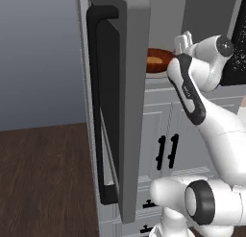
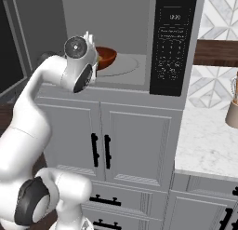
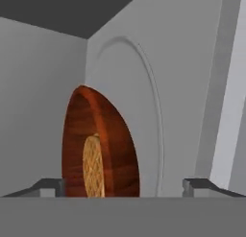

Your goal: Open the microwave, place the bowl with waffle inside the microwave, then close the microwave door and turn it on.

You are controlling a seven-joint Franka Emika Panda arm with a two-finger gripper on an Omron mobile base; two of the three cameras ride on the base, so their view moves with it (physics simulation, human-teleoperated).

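Observation:
The microwave (image 2: 172, 43) stands open, and its door (image 1: 132, 87) with the long black bar handle (image 1: 103, 111) is swung out to the left of my arm. The reddish-brown bowl with waffle (image 3: 101, 149) rests on the round turntable (image 3: 149, 111) inside the light grey cavity; it also shows as the bowl (image 2: 106, 57) and the bowl (image 1: 158, 61) in the base views. My gripper (image 3: 122, 185) reaches into the cavity and is open. The bowl lies between its fingers, close to the left fingertip (image 3: 50, 185) and well apart from the right one.
Grey cabinet doors with black handles (image 2: 100, 150) sit under the microwave. A marble counter (image 2: 209, 140) runs to the right with a tan jug (image 2: 232, 108) at its edge. The open door takes up the space on the arm's left.

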